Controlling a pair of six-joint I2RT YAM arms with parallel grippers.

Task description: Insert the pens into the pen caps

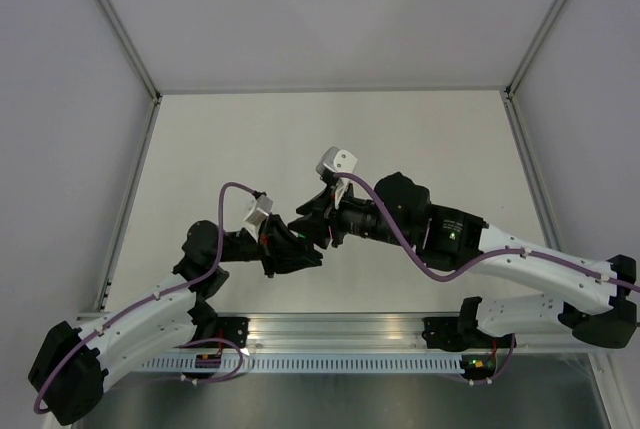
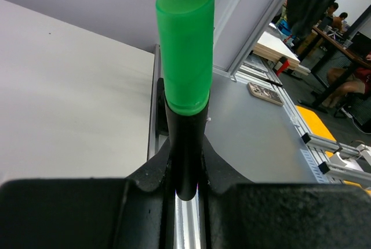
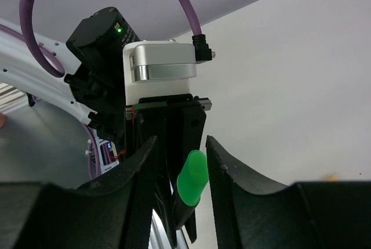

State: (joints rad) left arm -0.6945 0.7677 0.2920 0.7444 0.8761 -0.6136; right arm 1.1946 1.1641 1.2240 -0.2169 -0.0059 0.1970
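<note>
My left gripper is shut on the black barrel of a pen. The pen stands out past the fingers, and a bright green pen cap sits on its far end. In the right wrist view the same green cap lies between the fingers of my right gripper, which is open; the cap is close to the right-hand finger and clear of the other. Its black barrel runs down towards the left gripper's fingers. In the top view the two grippers meet tip to tip over the table's near middle, hiding the pen.
The white table has grey walls on three sides and an aluminium rail along its near edge. A small orange speck lies on the table off to the right. The left wrist's silver camera block faces the right wrist camera.
</note>
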